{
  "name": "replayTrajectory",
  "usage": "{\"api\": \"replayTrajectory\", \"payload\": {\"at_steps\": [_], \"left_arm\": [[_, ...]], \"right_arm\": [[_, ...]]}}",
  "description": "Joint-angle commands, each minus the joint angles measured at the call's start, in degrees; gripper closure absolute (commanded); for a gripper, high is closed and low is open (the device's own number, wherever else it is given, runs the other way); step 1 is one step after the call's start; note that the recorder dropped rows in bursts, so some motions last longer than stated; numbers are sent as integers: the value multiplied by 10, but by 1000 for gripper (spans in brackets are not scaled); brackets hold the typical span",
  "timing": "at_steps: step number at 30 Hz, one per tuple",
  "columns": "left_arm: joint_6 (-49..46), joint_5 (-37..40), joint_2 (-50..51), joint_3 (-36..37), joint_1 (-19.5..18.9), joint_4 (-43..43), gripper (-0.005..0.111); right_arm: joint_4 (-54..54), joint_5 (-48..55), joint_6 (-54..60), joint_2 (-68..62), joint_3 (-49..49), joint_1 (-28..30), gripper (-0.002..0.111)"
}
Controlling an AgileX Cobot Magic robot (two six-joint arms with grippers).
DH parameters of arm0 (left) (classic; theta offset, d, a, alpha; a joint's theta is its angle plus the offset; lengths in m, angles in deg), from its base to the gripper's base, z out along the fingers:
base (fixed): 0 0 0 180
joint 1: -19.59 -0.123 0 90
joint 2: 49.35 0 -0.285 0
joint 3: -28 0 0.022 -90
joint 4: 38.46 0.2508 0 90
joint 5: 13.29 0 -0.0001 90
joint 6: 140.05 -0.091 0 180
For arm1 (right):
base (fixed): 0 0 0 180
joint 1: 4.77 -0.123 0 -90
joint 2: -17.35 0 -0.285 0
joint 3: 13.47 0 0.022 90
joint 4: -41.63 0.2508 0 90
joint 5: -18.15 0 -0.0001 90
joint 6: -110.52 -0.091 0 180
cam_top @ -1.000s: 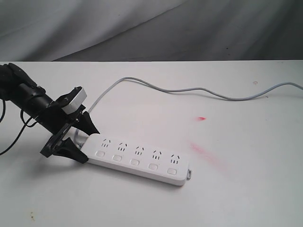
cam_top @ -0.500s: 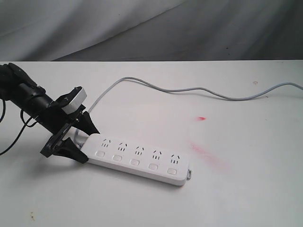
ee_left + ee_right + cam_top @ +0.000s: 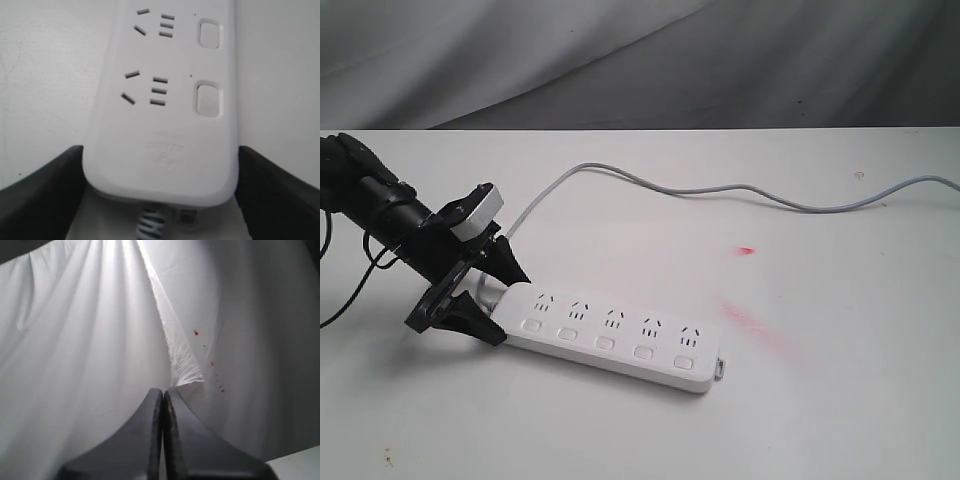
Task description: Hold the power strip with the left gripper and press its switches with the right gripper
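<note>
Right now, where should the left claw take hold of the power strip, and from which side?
The end with the cord, across the narrow width, approaching lengthwise. The power strip lies flat with straight long edges, and that leaves the five switches clear; the left claw sits there.

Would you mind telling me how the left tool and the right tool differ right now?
The left tool has its fingers spread to either side of the cord end of the power strip, seemingly touching it; the right tool has its fingers pressed together on nothing. The left tool sits low at the table; the right tool faces a white cloth, with no strip in sight. Both have dark, pointed fingers.
</note>
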Motion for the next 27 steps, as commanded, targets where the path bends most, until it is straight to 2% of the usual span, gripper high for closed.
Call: {"api": "replayTrajectory", "payload": {"at_steps": [1,9,16,21,27], "left_arm": [[12,-8,8,9,4,40,61],[12,-8,8,9,4,40,61],[12,-8,8,9,4,40,61],[12,-8,8,9,4,40,61],[12,-8,8,9,4,40,61]], "right_arm": [[-100,-1,18,1,-2,4,108],[-105,12,76,1,-2,4,108],[38,103,265,1,-2,4,108],[78,179,296,1,-2,4,108],[181,191,379,1,-2,4,108]]}}
